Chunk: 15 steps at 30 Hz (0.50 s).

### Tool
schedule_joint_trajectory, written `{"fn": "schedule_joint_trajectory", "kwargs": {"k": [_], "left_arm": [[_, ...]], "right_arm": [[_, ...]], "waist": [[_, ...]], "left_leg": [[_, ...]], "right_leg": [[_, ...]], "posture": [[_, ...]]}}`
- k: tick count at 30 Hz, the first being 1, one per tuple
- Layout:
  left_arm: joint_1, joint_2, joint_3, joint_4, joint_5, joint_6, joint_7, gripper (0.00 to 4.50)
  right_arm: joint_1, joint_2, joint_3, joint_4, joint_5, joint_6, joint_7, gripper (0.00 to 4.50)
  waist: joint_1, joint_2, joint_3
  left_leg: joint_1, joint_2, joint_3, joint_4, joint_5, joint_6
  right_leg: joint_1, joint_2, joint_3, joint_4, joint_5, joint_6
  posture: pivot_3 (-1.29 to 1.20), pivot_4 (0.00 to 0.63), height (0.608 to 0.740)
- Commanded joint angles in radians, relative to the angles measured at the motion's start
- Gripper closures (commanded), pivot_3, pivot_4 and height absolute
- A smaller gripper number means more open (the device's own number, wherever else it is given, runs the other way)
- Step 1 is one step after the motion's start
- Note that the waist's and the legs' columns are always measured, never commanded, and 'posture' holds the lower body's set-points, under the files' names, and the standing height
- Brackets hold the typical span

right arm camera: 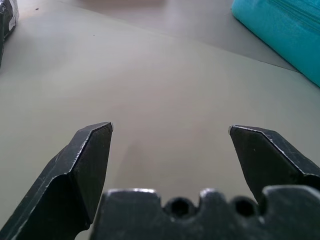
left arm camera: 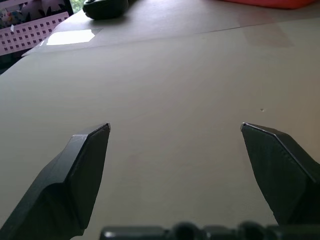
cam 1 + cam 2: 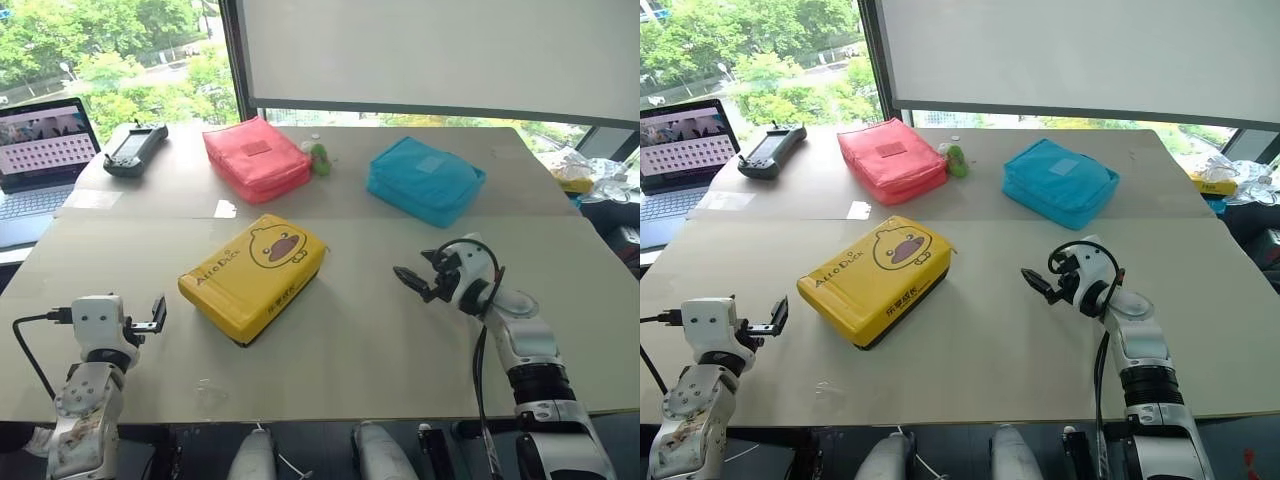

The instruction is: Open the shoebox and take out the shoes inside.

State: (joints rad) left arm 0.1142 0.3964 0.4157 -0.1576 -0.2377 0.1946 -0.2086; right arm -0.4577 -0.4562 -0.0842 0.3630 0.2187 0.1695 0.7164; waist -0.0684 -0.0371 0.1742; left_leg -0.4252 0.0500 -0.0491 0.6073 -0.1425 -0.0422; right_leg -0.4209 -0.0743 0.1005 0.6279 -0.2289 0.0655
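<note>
The yellow shoebox (image 3: 255, 275) with a cartoon duck face on its lid lies closed near the middle of the table, turned at an angle. The shoes are out of view. My left gripper (image 3: 158, 312) hovers low to the left of the box, apart from it, and the left wrist view shows the left gripper (image 2: 175, 130) open over bare tabletop. To the right of the box, also clear of it, my right gripper (image 3: 412, 278) points toward it. In the right wrist view the right gripper (image 1: 170, 129) stands open with nothing between its fingers.
A red pouch (image 3: 256, 157) and a blue pouch (image 3: 425, 178) lie behind the box, with a small green object (image 3: 319, 157) between them. A laptop (image 3: 40, 160) and a black controller (image 3: 135, 148) sit at the far left. Clutter (image 3: 590, 180) lies off the table's right edge.
</note>
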Motion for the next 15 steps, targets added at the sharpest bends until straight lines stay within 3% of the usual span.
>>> {"fn": "schedule_joint_trajectory", "kwargs": {"k": [1,5,14,15], "left_arm": [[-0.048,0.018,0.051,0.035,-0.025,-0.008,0.009,0.0],[-0.101,0.026,0.097,0.055,-0.051,0.022,0.042,1.16],[0.017,-0.111,-0.057,-0.109,-0.025,0.055,0.055,4.33],[0.023,-0.115,-0.066,-0.12,-0.022,0.06,0.055,4.49]], "right_arm": [[-0.074,0.004,0.006,0.017,-0.024,-0.047,-0.023,0.03],[-0.249,0.067,0.059,0.237,-0.101,-0.186,-0.06,1.1],[-0.506,0.218,0.103,0.674,-0.189,-0.405,-0.098,4.19],[-0.533,0.238,0.108,0.717,-0.2,-0.422,-0.107,4.44]], "waist": [[0.0,0.0,0.0],[-0.019,-0.002,0.003],[-0.026,-0.003,0.003],[-0.027,-0.003,0.003]], "left_leg": [[0.0,0.0,0.0,0.0,0.0,0.0],[0.0,0.0,-0.002,0.0,0.0,0.0],[-0.001,0.0,-0.001,0.0,0.001,-0.001],[-0.001,0.0,-0.002,-0.001,0.001,-0.001]], "right_leg": [[0.0,0.0,0.0,0.0,0.0,0.0],[-0.002,0.002,0.0,0.001,0.005,-0.002],[-0.001,0.001,0.0,-0.001,0.009,0.004],[-0.001,0.001,0.0,-0.001,0.009,0.003]], "posture": [[0.0,0.15,0.74],[0.0,0.15,0.74],[0.0,0.15,0.74],[0.0,0.15,0.74]]}}
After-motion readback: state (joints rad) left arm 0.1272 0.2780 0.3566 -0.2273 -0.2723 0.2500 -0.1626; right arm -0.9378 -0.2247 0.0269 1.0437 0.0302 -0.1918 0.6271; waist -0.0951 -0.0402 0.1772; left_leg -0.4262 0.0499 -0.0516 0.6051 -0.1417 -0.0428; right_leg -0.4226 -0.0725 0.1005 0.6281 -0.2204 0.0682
